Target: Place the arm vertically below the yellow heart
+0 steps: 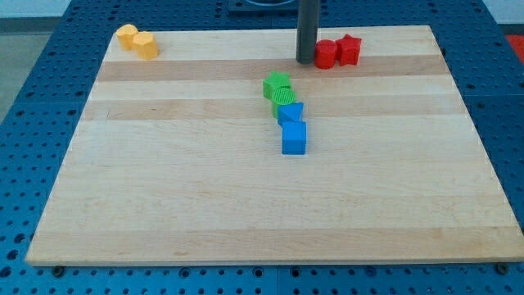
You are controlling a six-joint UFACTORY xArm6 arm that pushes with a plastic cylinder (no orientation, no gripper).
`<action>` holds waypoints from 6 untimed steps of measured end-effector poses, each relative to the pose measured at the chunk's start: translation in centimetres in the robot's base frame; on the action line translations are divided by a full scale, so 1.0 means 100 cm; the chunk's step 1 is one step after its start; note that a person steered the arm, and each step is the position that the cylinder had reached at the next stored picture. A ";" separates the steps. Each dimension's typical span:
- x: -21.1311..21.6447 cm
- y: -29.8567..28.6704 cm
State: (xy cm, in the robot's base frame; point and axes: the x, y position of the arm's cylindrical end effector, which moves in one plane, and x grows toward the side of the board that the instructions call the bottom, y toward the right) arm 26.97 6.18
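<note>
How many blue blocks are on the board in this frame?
2. One blue block sits just below the green blocks near the board's middle; the blue cube touches it just below. None seems hidden, though my tip stands by the red blocks.

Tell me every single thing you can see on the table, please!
Yellow blocks: two, yellow, touching, at the board's top left corner; which one is the heart is hard to tell.
Red blocks: two, red, touching, near the top edge, right of centre; the right one looks like a star.
Green blocks: two, green, near the middle, stacked closely in the view.
Blue blocks: two, blue, just below the green ones; the lower one is a cube.
Board: one, light wood, on a blue holed table.
My tip: one, dark rod, just left of the red blocks.
</note>
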 end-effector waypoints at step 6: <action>0.029 -0.271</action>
